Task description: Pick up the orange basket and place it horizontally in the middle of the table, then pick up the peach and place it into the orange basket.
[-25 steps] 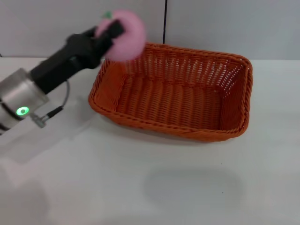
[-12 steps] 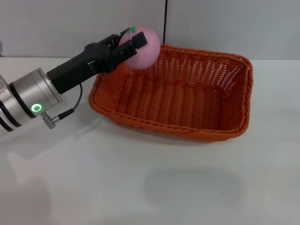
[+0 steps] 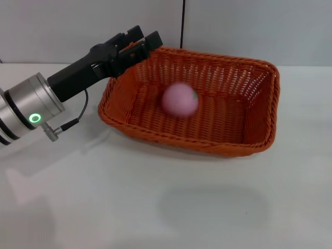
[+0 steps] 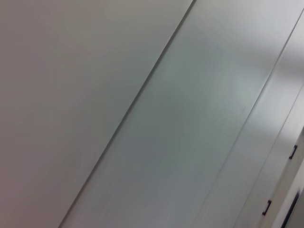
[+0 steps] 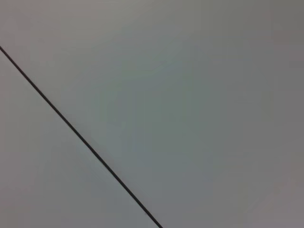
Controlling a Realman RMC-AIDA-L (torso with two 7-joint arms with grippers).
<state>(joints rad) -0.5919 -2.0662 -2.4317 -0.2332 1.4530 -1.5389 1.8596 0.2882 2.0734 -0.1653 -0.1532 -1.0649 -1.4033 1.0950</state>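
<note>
The orange basket (image 3: 197, 104) lies lengthwise across the middle of the white table (image 3: 155, 202) in the head view. Inside it, left of centre, is the pink peach (image 3: 179, 99), blurred with motion and free of any grip. My left gripper (image 3: 142, 41) hovers over the basket's far left corner, open with nothing between its black fingers. The arm reaches in from the left. Neither the right gripper nor the right arm shows in any view. Both wrist views show grey wall panels, the left one also some dark handles.
A pale grey wall with a dark vertical seam (image 3: 182, 23) stands right behind the basket. Bare white tabletop spreads in front of the basket and to both sides.
The left gripper carried the peach right over the basket's far left corner, then opened. The peach dropped into the basket and is still moving.
</note>
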